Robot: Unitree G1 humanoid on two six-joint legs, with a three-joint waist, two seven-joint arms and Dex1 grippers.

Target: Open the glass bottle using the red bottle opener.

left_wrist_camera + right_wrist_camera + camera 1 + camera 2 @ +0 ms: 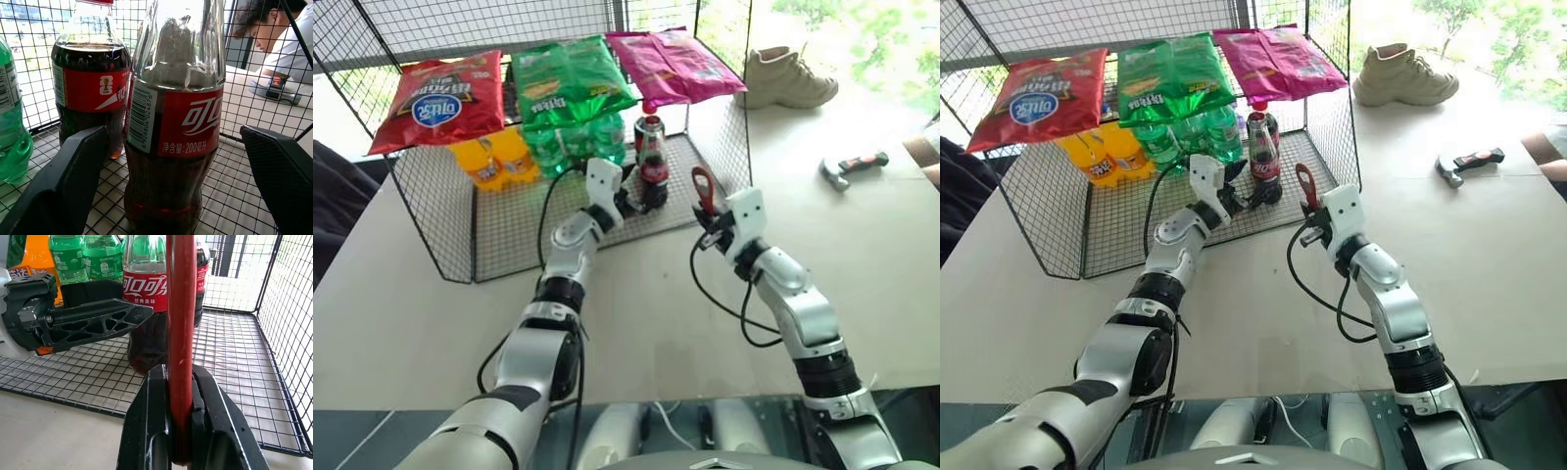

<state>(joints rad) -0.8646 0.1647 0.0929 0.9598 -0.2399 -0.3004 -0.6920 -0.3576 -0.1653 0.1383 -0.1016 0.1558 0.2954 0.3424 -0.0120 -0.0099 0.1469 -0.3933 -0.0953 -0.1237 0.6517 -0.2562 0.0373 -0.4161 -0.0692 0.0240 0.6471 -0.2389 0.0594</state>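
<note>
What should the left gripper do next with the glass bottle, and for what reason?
Probably close the left gripper on the glass bottle. Its open fingers already stand on either side of the bottle's lower body on the wire shelf, not yet gripping. The right gripper holds the red bottle opener upright nearby, so the bottle should be steadied first.

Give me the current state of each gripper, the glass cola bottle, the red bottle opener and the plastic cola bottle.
Left gripper: open, fingers either side of the bottle, not yet closed.
Right gripper: shut on the opener.
Slim clear-glass cola bottle: upright on the wire shelf, top in view.
Flat red bottle opener: held upright, apart from the bottle.
Stubby plastic cola bottle: upright behind, red cap on.
</note>
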